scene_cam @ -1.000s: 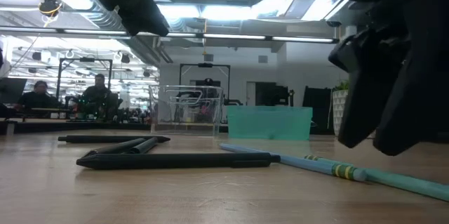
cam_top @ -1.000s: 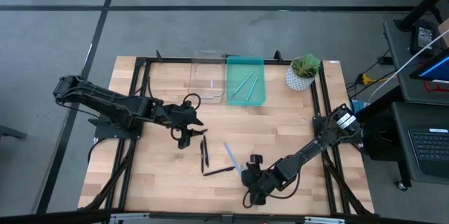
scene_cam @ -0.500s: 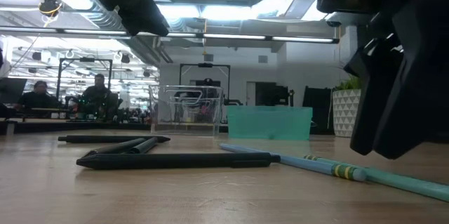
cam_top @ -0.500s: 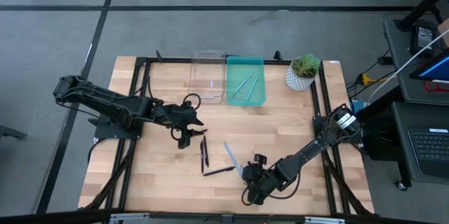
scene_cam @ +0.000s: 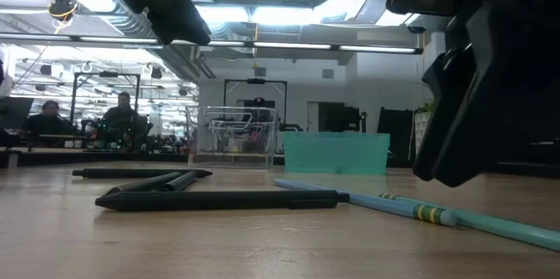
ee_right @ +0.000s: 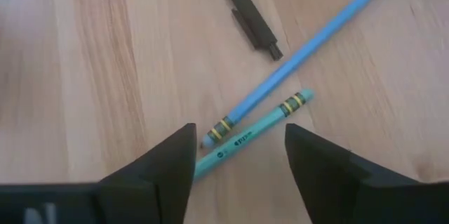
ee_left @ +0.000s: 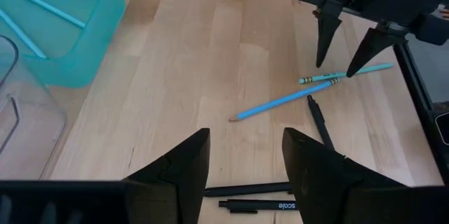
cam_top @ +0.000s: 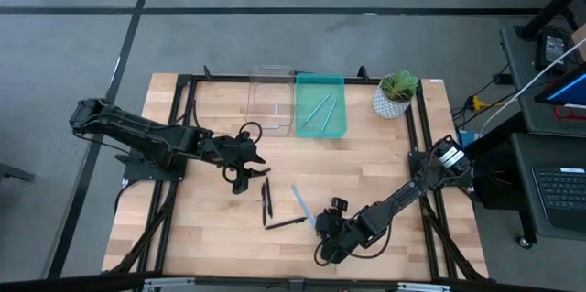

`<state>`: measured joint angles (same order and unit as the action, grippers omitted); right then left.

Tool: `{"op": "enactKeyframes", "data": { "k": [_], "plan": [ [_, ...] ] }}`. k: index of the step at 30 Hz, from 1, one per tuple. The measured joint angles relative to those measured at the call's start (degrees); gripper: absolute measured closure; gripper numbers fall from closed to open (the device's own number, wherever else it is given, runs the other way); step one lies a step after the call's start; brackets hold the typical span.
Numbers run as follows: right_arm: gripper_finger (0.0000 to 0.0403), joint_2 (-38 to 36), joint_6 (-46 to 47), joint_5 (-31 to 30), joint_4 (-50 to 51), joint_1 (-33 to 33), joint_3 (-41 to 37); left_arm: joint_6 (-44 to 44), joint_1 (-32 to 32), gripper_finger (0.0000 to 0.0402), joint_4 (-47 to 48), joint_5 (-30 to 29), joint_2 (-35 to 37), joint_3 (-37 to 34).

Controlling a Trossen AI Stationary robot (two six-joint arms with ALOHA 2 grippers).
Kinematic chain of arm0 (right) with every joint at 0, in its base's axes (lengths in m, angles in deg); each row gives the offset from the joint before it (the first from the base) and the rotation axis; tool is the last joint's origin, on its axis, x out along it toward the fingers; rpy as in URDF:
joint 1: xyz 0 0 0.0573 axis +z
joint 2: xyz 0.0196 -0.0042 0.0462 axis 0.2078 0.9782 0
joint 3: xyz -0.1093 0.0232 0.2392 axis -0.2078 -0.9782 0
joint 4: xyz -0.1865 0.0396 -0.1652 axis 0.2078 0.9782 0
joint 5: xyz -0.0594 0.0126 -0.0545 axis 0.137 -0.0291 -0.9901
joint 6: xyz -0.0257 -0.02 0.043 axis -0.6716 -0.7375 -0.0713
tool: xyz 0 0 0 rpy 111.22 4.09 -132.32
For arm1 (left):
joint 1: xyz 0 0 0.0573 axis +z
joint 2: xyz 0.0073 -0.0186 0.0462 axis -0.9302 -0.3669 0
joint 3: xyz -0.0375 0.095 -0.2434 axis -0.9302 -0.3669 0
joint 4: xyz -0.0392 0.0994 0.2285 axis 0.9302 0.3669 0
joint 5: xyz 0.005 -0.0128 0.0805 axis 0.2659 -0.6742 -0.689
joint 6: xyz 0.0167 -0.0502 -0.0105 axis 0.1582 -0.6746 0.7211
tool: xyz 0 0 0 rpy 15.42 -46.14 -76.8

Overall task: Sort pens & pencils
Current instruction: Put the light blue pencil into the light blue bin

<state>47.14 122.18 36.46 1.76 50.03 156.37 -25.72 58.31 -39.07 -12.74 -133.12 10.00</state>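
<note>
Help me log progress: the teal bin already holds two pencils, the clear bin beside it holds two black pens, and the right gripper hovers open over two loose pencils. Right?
Not quite. The high view shows the clear bin empty; the black pens lie loose on the table near the left gripper. The rest stands: the teal bin holds two pencils, and the right gripper hovers open over two loose pencils.

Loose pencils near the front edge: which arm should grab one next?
Right. The right gripper hangs open directly over the two pencils, fingers either side. The left gripper sits farther back, above the black pens.
</note>
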Motion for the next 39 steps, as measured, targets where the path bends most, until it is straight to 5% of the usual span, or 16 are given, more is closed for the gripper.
{"op": "enactKeyframes", "data": {
  "k": [23,39],
  "plan": [
    [0.0159,3.00,3.89,3.93,7.61,-2.55,0.35,0.01,-0.01,0.0228,0.02,0.00,0.00,0.00],
    [0.0159,2.48,-12.73,13.20,11.81,-7.04,0.44,0.01,0.01,0.0228,0.02,0.01,0.00,0.00]
  ]
}}
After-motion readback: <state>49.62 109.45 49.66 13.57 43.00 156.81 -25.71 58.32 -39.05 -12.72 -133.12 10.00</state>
